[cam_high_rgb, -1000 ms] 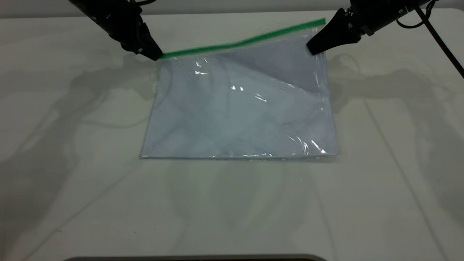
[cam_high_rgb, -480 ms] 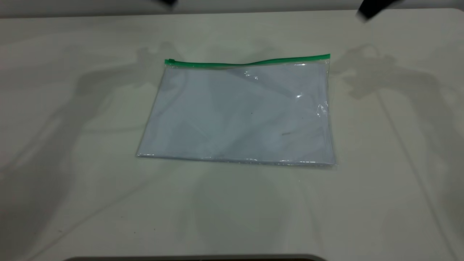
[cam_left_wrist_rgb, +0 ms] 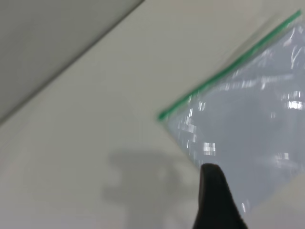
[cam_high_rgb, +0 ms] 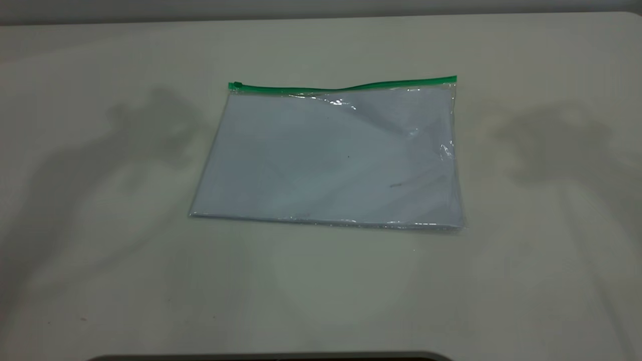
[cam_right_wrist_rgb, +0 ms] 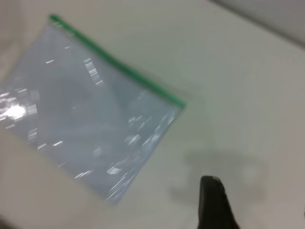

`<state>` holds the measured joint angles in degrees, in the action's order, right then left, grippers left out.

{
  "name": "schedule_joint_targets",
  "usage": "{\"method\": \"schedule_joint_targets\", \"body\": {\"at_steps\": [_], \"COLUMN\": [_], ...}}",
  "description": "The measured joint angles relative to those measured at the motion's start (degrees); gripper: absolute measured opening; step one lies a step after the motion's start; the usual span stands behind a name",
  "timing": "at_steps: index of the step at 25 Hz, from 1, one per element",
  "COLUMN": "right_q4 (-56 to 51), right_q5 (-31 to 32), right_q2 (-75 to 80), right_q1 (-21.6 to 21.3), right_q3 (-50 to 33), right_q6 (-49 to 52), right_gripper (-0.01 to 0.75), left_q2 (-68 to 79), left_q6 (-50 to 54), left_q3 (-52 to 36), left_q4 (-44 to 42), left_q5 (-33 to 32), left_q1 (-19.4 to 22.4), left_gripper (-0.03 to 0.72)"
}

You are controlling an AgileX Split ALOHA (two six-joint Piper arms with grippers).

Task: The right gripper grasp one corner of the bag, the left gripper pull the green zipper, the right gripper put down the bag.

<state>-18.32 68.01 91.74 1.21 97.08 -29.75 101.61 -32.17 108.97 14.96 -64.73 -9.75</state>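
Task appears complete: flat clear plastic bag (cam_high_rgb: 328,158) lies released on table (cam_high_rgb: 321,291); green zipper (cam_high_rgb: 346,86) slider sits at left end; both grippers hold nothing, both open.

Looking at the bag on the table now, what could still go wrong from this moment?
1. The bag lies flat on the table, but its green zipper bows upward near the middle, so the seal may not be closed along its whole length.
2. The bag's clear plastic throws glare, which could hinder locating its edges if another grasp is needed.

The pale table (cam_high_rgb: 100,281) carries the bag (cam_high_rgb: 326,160) lying flat; green zipper (cam_high_rgb: 346,87) along its far edge.
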Motion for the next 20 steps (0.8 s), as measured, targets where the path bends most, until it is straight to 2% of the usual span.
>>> {"method": "schedule_joint_targets", "body": {"at_steps": [1,5,9,13,20], "right_q4": [0.0,2.91,8.77,13.89,17.43], "right_q5": [1.87,2.72,2.72,2.72,2.67], "right_q2": [-1.46,-7.53,-14.64,-23.2,-38.04], "right_q1": [0.0,0.0,0.0,0.0,0.0], "right_q3": [0.0,-2.89,-11.13,-24.54,-49.65], "right_q6": [1.31,7.04,12.64,18.35,26.21], "right_gripper": [0.483,0.483,0.483,0.483,0.483], "left_q2": [-2.41,-9.23,-15.11,-21.82,-32.9], "left_q6": [3.09,13.24,19.19,20.59,20.87], "left_q3": [0.0,0.01,-4.23,-14.5,-40.02], "left_q4": [-2.52,-10.62,-14.13,-14.37,-14.49], "left_q5": [-2.19,-2.2,-2.2,-2.2,-2.2], "left_q1": [-0.04,-0.04,-0.04,-0.04,-0.04], "left_gripper": [0.515,0.515,0.515,0.515,0.515]}}
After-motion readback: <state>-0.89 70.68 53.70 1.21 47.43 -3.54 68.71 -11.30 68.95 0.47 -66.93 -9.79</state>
